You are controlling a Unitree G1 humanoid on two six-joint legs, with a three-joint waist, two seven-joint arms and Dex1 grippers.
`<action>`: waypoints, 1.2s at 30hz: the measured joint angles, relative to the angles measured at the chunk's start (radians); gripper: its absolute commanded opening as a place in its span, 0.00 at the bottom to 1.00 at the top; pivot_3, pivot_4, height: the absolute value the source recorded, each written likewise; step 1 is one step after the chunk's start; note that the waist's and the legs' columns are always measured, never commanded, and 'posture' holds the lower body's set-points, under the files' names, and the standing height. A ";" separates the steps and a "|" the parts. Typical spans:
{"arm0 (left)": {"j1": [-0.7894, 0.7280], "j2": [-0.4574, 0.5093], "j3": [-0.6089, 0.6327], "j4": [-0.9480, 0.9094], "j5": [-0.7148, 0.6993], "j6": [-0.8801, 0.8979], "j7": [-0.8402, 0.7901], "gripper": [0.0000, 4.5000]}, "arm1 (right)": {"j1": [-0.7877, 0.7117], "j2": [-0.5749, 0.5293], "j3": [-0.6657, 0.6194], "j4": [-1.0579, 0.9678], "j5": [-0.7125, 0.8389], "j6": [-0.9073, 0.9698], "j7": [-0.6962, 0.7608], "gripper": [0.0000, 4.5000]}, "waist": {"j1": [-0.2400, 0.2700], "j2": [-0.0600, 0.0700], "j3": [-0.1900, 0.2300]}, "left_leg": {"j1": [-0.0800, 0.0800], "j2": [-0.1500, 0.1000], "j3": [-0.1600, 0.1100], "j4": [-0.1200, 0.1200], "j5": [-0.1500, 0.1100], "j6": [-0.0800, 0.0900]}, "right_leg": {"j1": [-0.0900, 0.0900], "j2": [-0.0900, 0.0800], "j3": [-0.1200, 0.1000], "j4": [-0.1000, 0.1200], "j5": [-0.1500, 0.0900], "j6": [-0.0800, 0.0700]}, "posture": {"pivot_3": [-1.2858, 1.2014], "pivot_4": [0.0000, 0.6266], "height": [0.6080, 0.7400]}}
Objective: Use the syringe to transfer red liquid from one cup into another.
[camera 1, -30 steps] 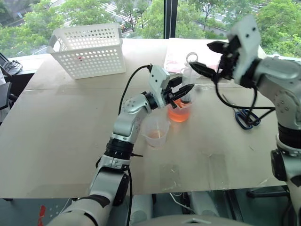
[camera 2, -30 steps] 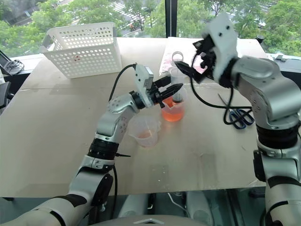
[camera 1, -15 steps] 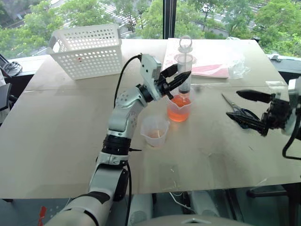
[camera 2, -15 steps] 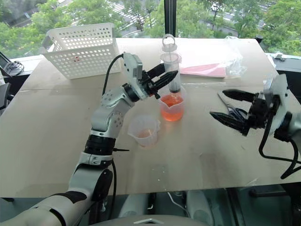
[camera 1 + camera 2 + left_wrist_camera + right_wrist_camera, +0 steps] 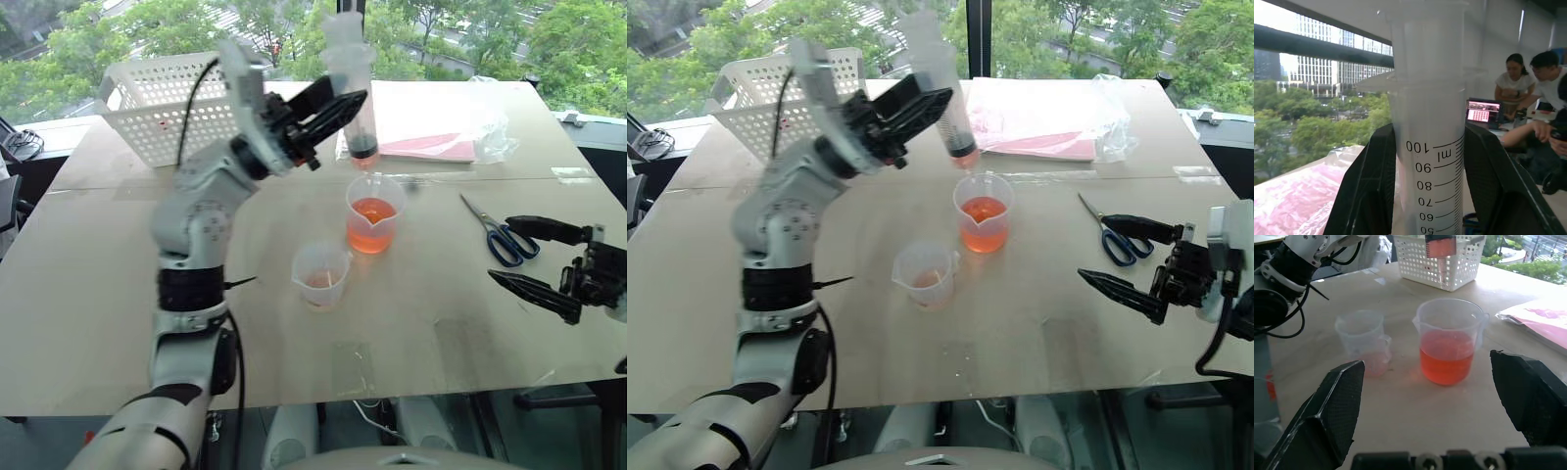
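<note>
The left tool (image 5: 338, 106) grips the syringe (image 5: 355, 88) above the larger beaker (image 5: 373, 213), likely clearing its rim. The right tool (image 5: 537, 257) hangs released, aside.

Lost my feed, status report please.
Left tool shut on syringe, above taller beaker. Right tool open, by scissors. Path to shorter beaker clear.

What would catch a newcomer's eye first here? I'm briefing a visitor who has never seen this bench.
First, the large clear plastic syringe, clamped in the left gripper and held in the air above the taller clear beaker of orange-red liquid at mid-table. Just nearer stands the shorter clear beaker with a thin reddish film, and the right gripper hangs open at the table's right, beside blue-handled scissors.
</note>
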 measured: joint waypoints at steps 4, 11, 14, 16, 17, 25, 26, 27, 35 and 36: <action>0.096 0.095 0.058 -0.114 -0.127 0.118 0.000 0.32 | 0.084 -0.005 -0.051 -0.052 0.061 0.004 0.001 0.98 | 0.007 0.000 0.000 | 0.000 0.000 0.000 0.001 0.000 0.000 | 0.000 -0.001 -0.001 0.000 -0.001 0.002 | 0.52 0.24 1.00; 0.270 0.188 0.139 -0.279 -0.279 0.205 0.038 0.32 | 0.097 -0.020 -0.050 -0.107 0.124 0.009 -0.027 0.98 | 0.005 -0.001 0.000 | 0.001 0.000 0.001 0.003 0.000 0.000 | 0.001 -0.001 0.002 0.001 -0.003 -0.001 | 0.52 0.24 1.00; 0.365 0.180 0.117 -0.348 -0.277 0.189 0.045 0.32 | 0.006 -0.040 0.033 -0.109 0.125 0.004 -0.046 0.98 | 0.003 -0.001 0.000 | 0.002 0.000 0.001 0.003 0.000 0.000 | 0.002 -0.001 0.003 0.001 -0.004 -0.001 | 0.52 0.24 1.00; 0.416 0.182 0.100 -0.361 -0.232 0.143 0.033 0.32 | -0.059 -0.045 0.083 -0.108 0.129 0.003 -0.058 0.98 | 0.003 0.000 0.000 | 0.003 0.000 0.002 0.003 0.000 0.000 | 0.001 0.000 0.003 0.001 -0.004 -0.001 | 0.52 0.24 1.00; 0.433 0.181 0.082 -0.361 -0.211 0.131 0.026 0.32 | -0.080 -0.045 0.100 -0.108 0.132 0.002 -0.063 0.98 | 0.004 -0.001 0.000 | 0.002 0.000 0.002 0.002 0.000 0.000 | 0.001 0.000 0.002 0.001 -0.004 -0.002 | 0.52 0.24 1.00; 0.509 0.140 -0.003 -0.351 -0.024 -0.065 -0.007 0.32 | -0.212 -0.056 0.233 -0.092 0.127 0.000 -0.046 0.98 | 0.024 -0.001 0.000 | 0.000 -0.001 0.003 0.003 0.000 0.000 | 0.000 -0.001 0.002 -0.001 -0.002 -0.005 | 0.52 0.24 1.00; 0.518 0.138 -0.014 -0.346 -0.006 -0.079 -0.011 0.32 | -0.218 -0.058 0.244 -0.089 0.125 0.000 -0.042 0.98 | 0.025 -0.001 0.000 | 0.000 -0.001 0.004 0.003 0.000 0.000 | 0.000 -0.001 0.001 -0.001 -0.002 -0.005 | 0.52 0.24 1.00; 0.529 0.134 -0.023 -0.343 0.006 -0.094 -0.014 0.32 | -0.227 -0.059 0.256 -0.080 0.120 -0.001 -0.036 0.98 | 0.027 -0.001 0.000 | -0.001 -0.001 0.004 0.003 0.000 0.000 | 0.000 -0.001 0.001 -0.001 -0.002 -0.005 | 0.52 0.24 1.00; 0.590 0.121 -0.081 -0.333 0.093 -0.198 -0.057 0.32 | -0.488 -0.014 0.403 0.016 0.076 0.062 -0.144 0.98 | 0.014 0.000 0.000 | 0.001 0.000 0.003 0.003 0.000 0.000 | 0.000 0.000 0.002 0.000 -0.001 -0.006 | 0.52 0.24 1.00; 0.593 0.121 -0.083 -0.332 0.099 -0.209 -0.059 0.32 | -0.533 -0.009 0.430 0.029 0.064 0.081 -0.168 0.98 | 0.014 0.000 0.000 | 0.000 0.000 0.003 0.003 0.000 0.000 | 0.000 0.000 0.002 0.000 -0.001 -0.006 | 0.52 0.24 1.00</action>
